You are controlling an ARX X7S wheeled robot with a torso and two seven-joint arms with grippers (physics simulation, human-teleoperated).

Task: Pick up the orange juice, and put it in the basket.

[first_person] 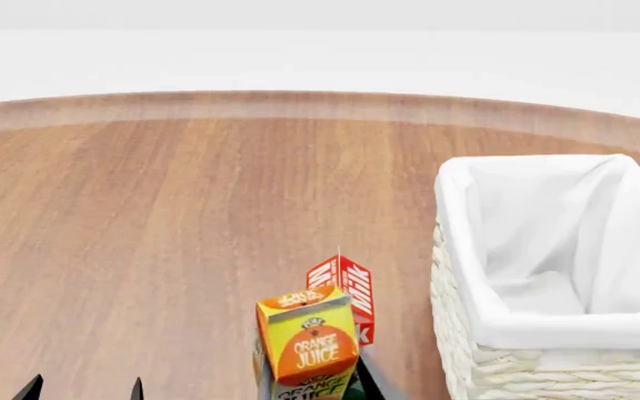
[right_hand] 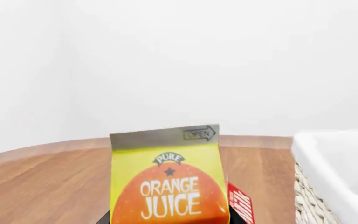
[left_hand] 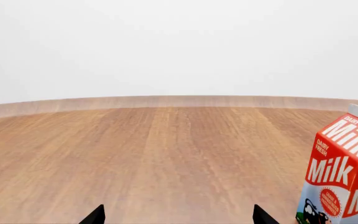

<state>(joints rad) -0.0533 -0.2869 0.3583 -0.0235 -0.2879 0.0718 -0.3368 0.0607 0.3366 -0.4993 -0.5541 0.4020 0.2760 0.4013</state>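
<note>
The orange juice (first_person: 304, 346) is a yellow and orange gable-top carton at the bottom middle of the head view. It fills the lower right wrist view (right_hand: 166, 186). My right gripper (right_hand: 166, 220) is shut on it, with dark fingers (first_person: 367, 385) showing at its sides; the carton stands nearly upright. The basket (first_person: 453, 250) is cream wicker with a white cloth lining and stands to the right of the carton; nothing shows inside it. Its rim shows in the right wrist view (right_hand: 334, 158). My left gripper (first_person: 83, 390) is open and empty at the bottom left, and its fingertips are wide apart in the left wrist view (left_hand: 177, 217).
A red-and-white Milk carton (first_person: 343, 292) stands just behind the orange juice, left of the basket. It also shows in the left wrist view (left_hand: 344, 172) and the right wrist view (right_hand: 240, 205). The round wooden table (first_person: 164, 217) has its far edge at the back.
</note>
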